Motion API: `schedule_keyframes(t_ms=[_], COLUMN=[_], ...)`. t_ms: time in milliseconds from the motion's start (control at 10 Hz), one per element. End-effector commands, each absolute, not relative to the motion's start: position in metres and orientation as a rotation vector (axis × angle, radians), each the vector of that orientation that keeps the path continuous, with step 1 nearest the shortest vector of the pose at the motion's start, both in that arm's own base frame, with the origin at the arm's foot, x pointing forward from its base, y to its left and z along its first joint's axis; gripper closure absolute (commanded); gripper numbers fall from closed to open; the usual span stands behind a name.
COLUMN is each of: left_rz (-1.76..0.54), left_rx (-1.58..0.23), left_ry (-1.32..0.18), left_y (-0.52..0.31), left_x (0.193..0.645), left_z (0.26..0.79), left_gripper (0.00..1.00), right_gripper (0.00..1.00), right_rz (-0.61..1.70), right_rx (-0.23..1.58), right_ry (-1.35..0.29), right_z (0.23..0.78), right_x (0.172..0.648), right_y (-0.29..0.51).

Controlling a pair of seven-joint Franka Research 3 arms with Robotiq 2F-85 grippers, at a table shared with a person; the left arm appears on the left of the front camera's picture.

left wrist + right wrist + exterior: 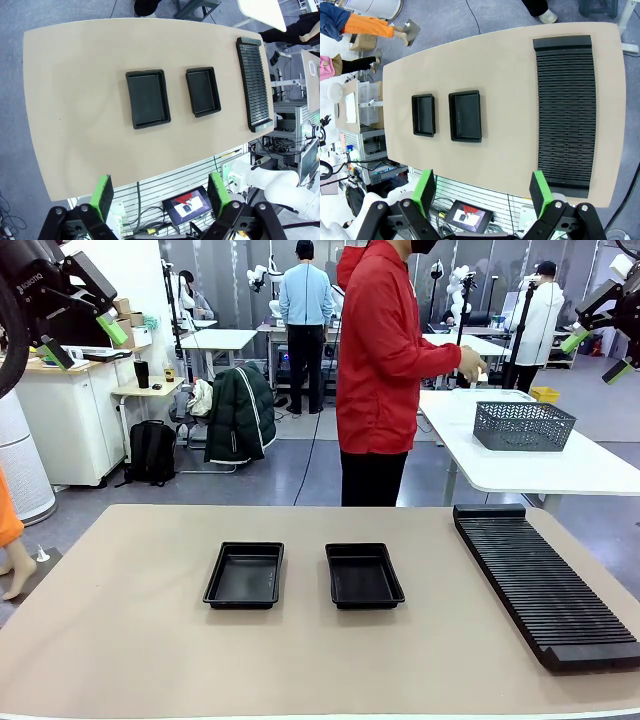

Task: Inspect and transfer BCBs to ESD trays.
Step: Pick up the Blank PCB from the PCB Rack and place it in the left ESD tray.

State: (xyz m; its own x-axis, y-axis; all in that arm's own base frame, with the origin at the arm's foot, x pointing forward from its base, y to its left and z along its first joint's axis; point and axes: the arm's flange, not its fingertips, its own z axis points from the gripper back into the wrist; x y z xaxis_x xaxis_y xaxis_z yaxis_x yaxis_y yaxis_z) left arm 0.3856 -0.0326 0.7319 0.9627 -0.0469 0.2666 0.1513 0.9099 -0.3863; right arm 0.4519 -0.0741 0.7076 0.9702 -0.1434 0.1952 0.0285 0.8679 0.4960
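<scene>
Two black ESD trays lie side by side mid-table, both with bare floors: the left tray (245,575) (147,98) (423,115) and the right tray (364,575) (203,91) (465,116). No BCBs are in view. My left gripper (78,342) (161,196) is raised high at the upper left, open, with nothing between its green pads. My right gripper (598,354) (484,192) hangs high at the upper right, also open and holding nothing. Both sit far above the trays.
A long black ribbed slotted rack (543,582) (254,84) (566,110) lies along the table's right side. A person in a red jacket (385,350) stands beyond the far edge, turned toward a white side table with a grey mesh basket (522,425).
</scene>
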Motion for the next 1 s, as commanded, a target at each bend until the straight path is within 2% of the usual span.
schedule_keyframes(t_ms=[0,900], left_rz=[-0.104,-0.104], left_rx=[-0.416,-0.416], left_ry=[-0.261,-0.261], left_y=[-0.0323,-0.0323], left_x=[0.3853,0.3853], left_z=[0.7326,0.7326], left_gripper=[0.00,0.00], right_gripper=[0.00,0.00], right_rz=[-0.093,-0.093], right_rx=[0.517,0.517], right_ry=[-0.232,-0.232], right_z=[0.7083,0.7083], right_x=[0.4507,0.4507], right_y=[-0.0745,-0.0745])
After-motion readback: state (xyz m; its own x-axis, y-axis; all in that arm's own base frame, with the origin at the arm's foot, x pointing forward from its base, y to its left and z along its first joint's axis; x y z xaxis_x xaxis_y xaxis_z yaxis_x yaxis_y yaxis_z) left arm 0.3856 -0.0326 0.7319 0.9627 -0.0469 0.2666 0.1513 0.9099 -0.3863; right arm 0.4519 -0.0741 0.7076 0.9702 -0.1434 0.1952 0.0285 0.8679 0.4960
